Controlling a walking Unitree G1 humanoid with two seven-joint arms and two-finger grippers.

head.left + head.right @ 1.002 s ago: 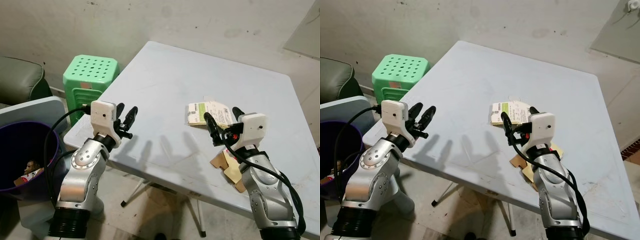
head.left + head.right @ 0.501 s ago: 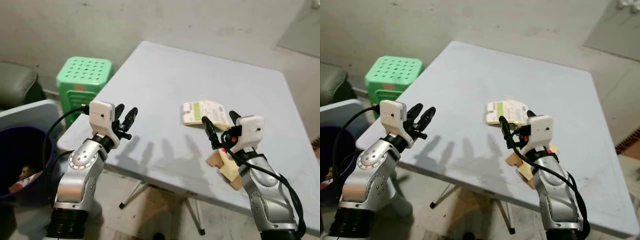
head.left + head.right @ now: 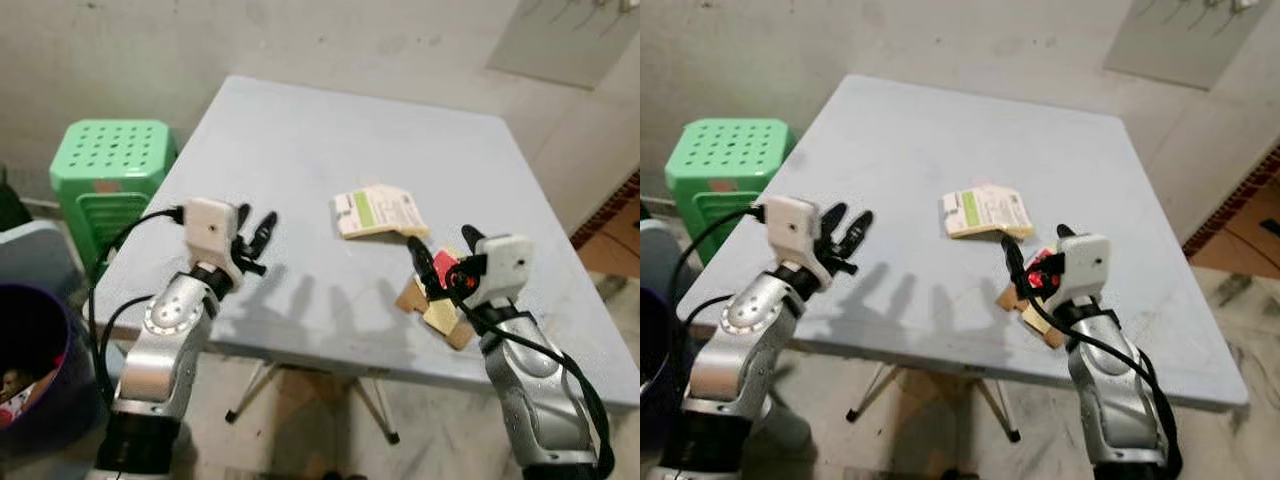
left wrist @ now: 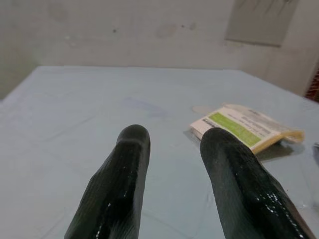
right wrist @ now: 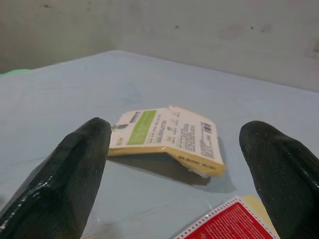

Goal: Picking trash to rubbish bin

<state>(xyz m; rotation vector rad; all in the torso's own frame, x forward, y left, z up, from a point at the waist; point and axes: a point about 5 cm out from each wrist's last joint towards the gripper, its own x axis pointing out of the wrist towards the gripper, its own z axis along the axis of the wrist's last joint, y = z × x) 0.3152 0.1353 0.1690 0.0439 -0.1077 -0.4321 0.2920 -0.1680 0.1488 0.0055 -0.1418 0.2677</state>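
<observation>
— What do I have on the table (image 3: pixel 300 130) right now?

— A flattened yellow carton with a green label (image 3: pixel 378 211) lies near the middle of the pale blue tabletop. Closer to me, at the near edge, I see brown cardboard scraps (image 3: pixel 432 310) with a red-printed wrapper (image 5: pixel 230 222) on top.

— And the right gripper (image 3: pixel 441 250)?

— It hovers above those scraps, fingers spread wide with nothing between them, pointing toward the carton.

— The left gripper (image 3: pixel 254 228)?

— It hangs over the table's near left corner, well apart from the carton, fingers parted and empty.

— Where's the bin?

— The purple rubbish bin (image 3: pixel 40 370) stands on a pale blue chair to my left, with some trash already inside. A green plastic stool (image 3: pixel 108 165) sits beyond it, beside the table.
</observation>
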